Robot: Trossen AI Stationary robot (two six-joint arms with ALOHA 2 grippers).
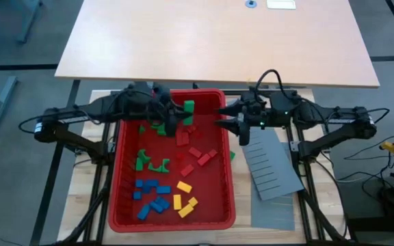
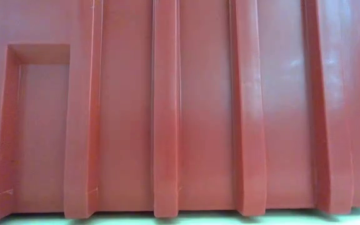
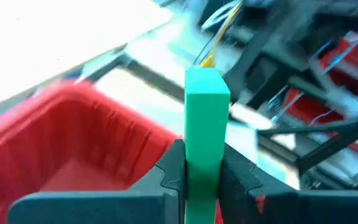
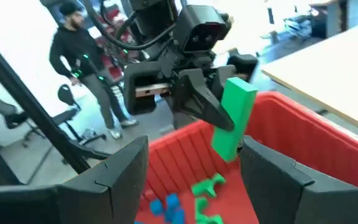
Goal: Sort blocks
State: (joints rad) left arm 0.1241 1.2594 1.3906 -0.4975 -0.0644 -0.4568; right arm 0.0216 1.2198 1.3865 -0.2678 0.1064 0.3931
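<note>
A green block [image 1: 189, 106] hangs over the far end of the red bin [image 1: 123, 205], with my left gripper [image 1: 178, 115] shut on it. My right gripper [image 1: 226, 117] stands open at the bin's far right rim, with nothing between its fingers [image 4: 194, 186]; it faces the green block [image 4: 234, 118]. On the bin's floor lie sorted heaps of blocks: green [image 1: 149, 162], red [image 1: 195, 154], blue [image 1: 152, 195] and yellow [image 1: 183, 198]. The low view shows only the bin's ribbed wall [image 2: 180, 112]. My left gripper pinches the green block's two long sides [image 3: 202, 169] between its two fingers, around the block's lower half. The fingers [image 4: 207, 109] come roughly level from the table's left and lie across the block. The block stands nearly upright, slightly tilted, lifted clear above the bin's floor.
Flat grey slotted panels [image 1: 272, 164] lie on the table to the right of the bin. A light wooden tabletop [image 1: 217, 41] stretches beyond the bin's far end. A person [image 4: 82, 56] stands in the room behind the left arm.
</note>
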